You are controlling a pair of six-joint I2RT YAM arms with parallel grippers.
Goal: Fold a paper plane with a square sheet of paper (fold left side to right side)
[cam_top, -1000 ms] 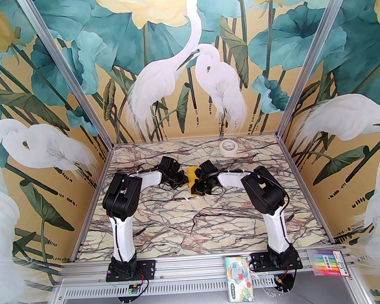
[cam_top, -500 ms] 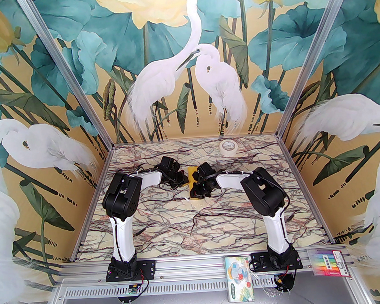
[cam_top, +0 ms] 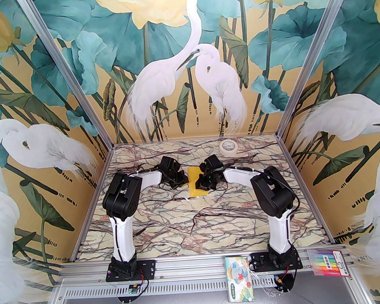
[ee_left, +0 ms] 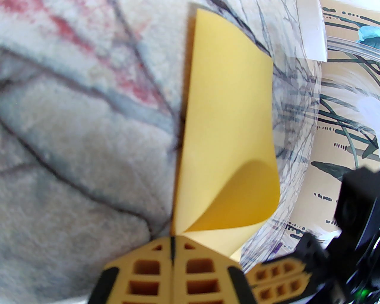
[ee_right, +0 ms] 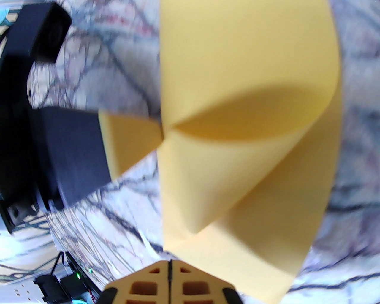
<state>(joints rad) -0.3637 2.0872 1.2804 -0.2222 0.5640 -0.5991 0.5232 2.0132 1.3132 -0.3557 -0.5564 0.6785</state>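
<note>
While the left jaw clamps the square sheet of paper (ee_left: pixel 227 115), marker pack (cam_top: pixel 329 261) print illegible

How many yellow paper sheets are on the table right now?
1. The yellow paper sheet lies midway across the marble table, curled partly over itself, at the tips of the left gripper and right gripper. Another could hide beneath it.

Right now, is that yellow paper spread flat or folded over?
Folded over, but loosely: the yellow paper doubles back on itself in a puffy curl, its upper layer bulging off the lower one, not pressed flat.
</note>
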